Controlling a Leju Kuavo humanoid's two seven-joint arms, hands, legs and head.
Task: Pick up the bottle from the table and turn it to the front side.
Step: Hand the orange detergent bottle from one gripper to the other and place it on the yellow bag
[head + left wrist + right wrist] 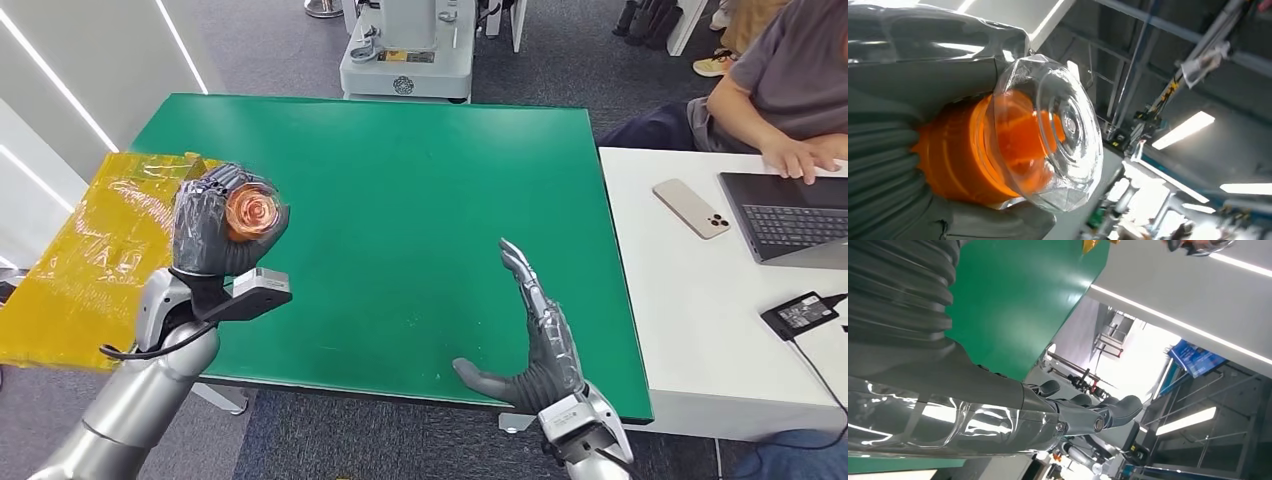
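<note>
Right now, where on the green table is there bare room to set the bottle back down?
Most of the green table is bare: the wide middle between the left hand holding the bottle and the open right hand. The left edge is crowded by the yellow sheet; the near right corner by the right hand.

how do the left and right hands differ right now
The left hand grips the orange bottle; the right hand holds nothing. The left hand's fingers curl around the bottle, while the right hand's fingers are stretched out straight. The left hand is at the green table's left edge, the right hand at its near right edge. Both are dark grey.
</note>
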